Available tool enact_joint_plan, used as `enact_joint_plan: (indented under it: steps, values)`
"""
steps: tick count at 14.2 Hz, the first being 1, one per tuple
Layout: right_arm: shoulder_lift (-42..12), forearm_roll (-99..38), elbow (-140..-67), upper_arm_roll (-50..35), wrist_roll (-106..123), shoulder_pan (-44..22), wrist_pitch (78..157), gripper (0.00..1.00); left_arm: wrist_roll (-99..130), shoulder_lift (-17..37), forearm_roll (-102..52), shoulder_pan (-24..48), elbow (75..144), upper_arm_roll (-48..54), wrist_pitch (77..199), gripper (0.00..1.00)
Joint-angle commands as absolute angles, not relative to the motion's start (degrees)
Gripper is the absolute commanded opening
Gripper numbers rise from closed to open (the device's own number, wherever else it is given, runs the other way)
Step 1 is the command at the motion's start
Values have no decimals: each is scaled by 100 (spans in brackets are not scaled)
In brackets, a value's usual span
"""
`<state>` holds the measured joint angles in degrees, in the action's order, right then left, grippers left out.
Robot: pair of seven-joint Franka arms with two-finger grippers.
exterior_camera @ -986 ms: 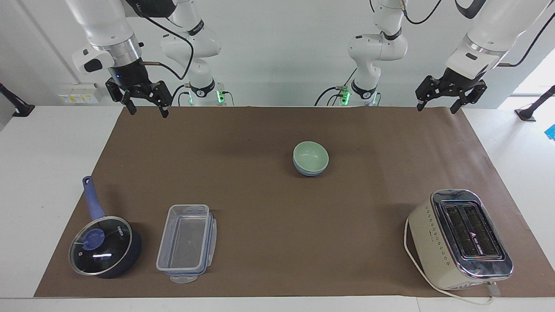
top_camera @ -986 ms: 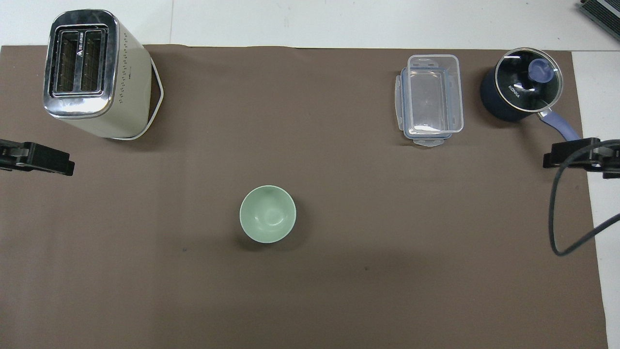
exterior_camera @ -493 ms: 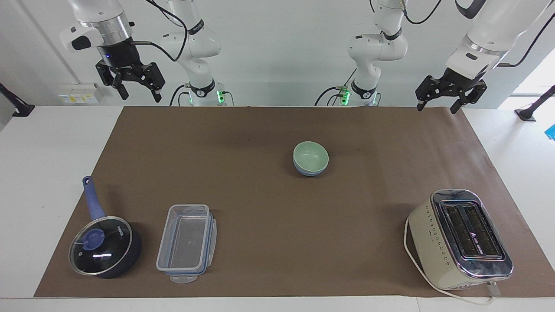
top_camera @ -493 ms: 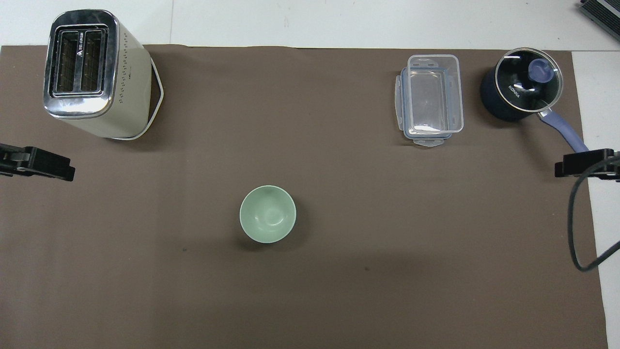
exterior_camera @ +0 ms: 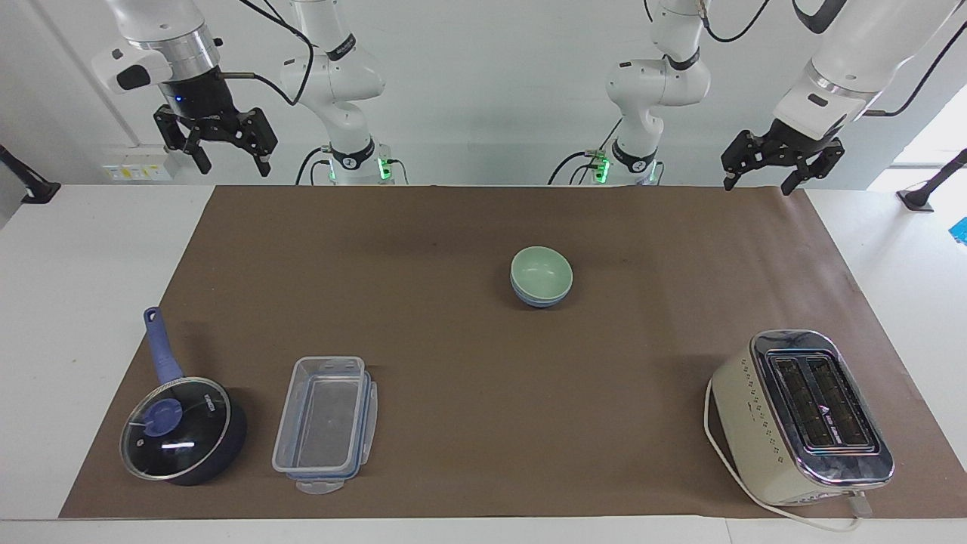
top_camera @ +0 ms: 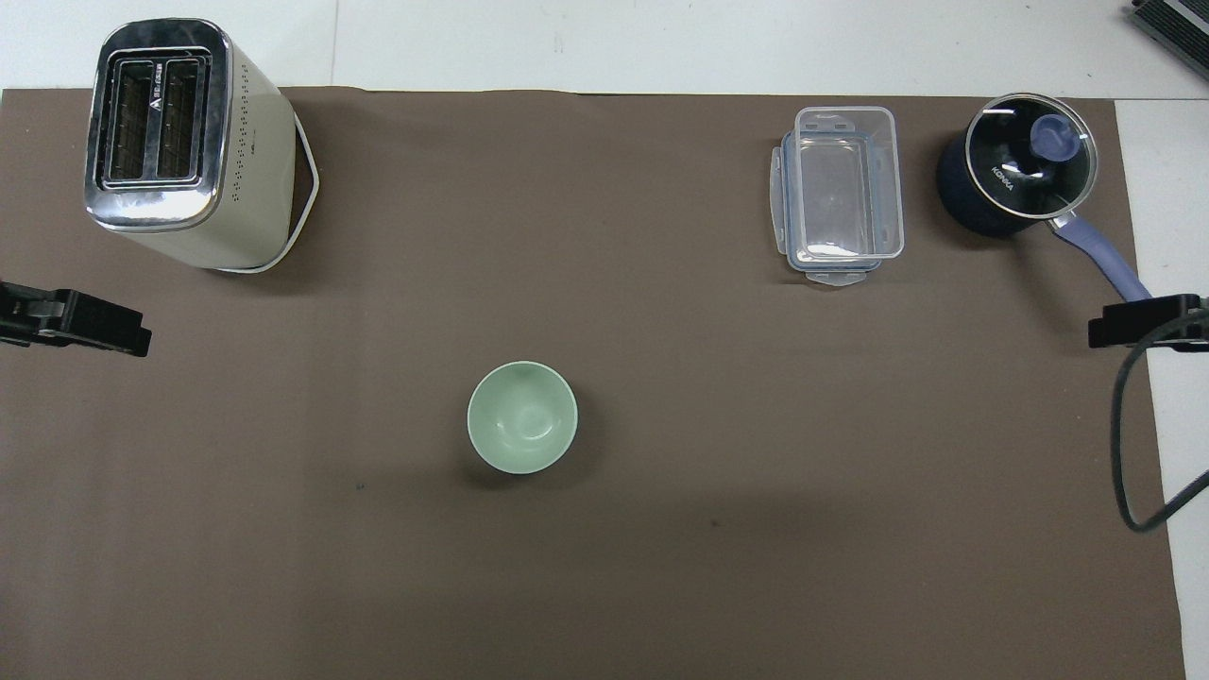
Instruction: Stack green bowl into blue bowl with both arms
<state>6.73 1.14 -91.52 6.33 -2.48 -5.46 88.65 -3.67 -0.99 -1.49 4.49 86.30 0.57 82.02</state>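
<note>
The green bowl (exterior_camera: 541,270) sits nested inside the blue bowl (exterior_camera: 538,301) near the middle of the brown mat. In the overhead view only the green bowl (top_camera: 522,416) shows; the blue bowl is hidden under it. My right gripper (exterior_camera: 233,162) is open and empty, raised high over the mat at the right arm's end. My left gripper (exterior_camera: 755,183) is open and empty, raised over the mat at the left arm's end. Both are well apart from the bowls.
A cream toaster (exterior_camera: 801,415) stands far from the robots at the left arm's end. A clear plastic container (exterior_camera: 325,423) and a dark blue saucepan with glass lid (exterior_camera: 181,431) stand far from the robots at the right arm's end.
My right gripper has risen and drawn back toward the right arm's end of the table. My left gripper has barely shifted. The bowls have not moved.
</note>
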Motion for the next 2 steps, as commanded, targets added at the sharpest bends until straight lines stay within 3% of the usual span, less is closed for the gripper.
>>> enact_joint_plan:
  steps: [1, 2]
  values:
    - [756, 211, -9202, 580, 9, -492, 8771, 100, -395, -237, -114, 439, 8763, 79, 8165, 100]
    - [756, 211, -9211, 589, 9, -492, 8763, 100, -396, -237, -114, 439, 8763, 79, 8165, 100]
